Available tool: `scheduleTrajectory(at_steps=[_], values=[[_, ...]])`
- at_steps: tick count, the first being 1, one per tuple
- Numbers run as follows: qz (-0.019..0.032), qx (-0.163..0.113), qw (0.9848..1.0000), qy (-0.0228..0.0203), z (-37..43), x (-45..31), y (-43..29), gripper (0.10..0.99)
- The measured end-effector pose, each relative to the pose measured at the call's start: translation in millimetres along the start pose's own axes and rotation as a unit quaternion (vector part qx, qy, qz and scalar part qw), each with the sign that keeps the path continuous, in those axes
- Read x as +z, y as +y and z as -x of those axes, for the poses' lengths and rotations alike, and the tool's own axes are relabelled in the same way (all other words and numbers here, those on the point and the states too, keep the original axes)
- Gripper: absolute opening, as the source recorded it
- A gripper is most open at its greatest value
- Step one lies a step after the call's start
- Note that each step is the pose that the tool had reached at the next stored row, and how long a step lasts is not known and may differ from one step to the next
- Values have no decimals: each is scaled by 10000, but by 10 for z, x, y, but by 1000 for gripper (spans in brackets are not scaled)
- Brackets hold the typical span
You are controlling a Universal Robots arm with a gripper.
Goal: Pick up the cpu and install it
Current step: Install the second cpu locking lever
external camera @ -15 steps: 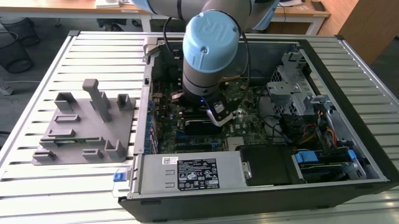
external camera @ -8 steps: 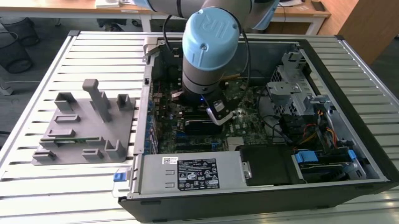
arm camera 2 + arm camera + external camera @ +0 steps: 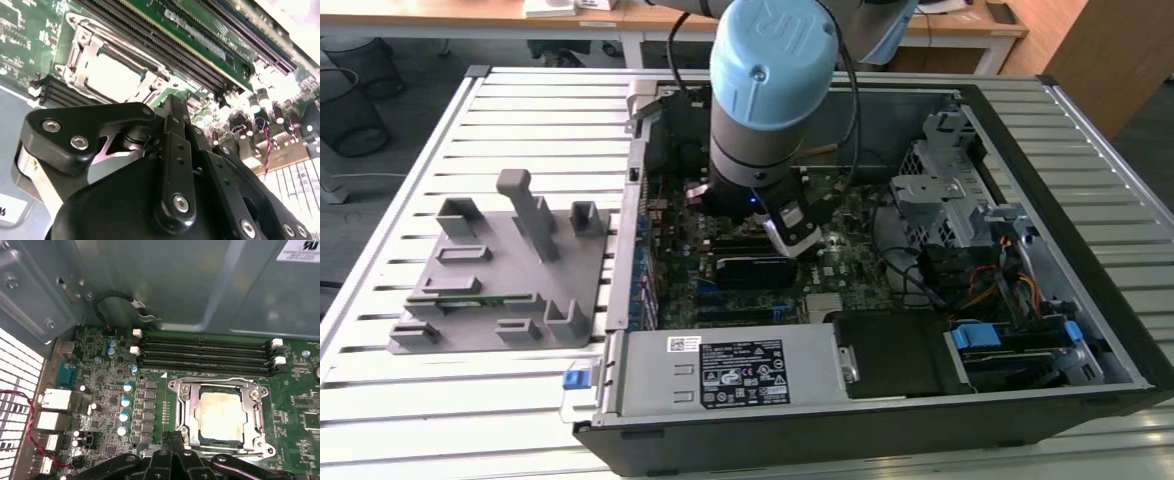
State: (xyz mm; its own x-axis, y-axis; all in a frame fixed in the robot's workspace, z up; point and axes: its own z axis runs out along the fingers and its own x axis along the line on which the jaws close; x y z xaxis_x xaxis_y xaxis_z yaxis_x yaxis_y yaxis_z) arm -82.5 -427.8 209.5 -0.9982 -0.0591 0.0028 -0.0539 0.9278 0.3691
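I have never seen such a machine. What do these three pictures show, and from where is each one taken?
The exterior view looks from outside at a robot arm that reaches down into an open computer case on a slatted table. Beside the case, on that view's left, stands a grey plastic fixture block. The two wrist views come from cameras that ride on the arm and look at the green motherboard. In both, the black gripper is close above the metal socket frame. The cpu, a pale square chip, lies inside that frame. The fingers meet with nothing between them, so the gripper holds nothing.
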Motion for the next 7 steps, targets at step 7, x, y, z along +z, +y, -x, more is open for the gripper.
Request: scheduleTrajectory(at_steps=[7], values=[[1,0,10000,-1,0,-81,33,106]])
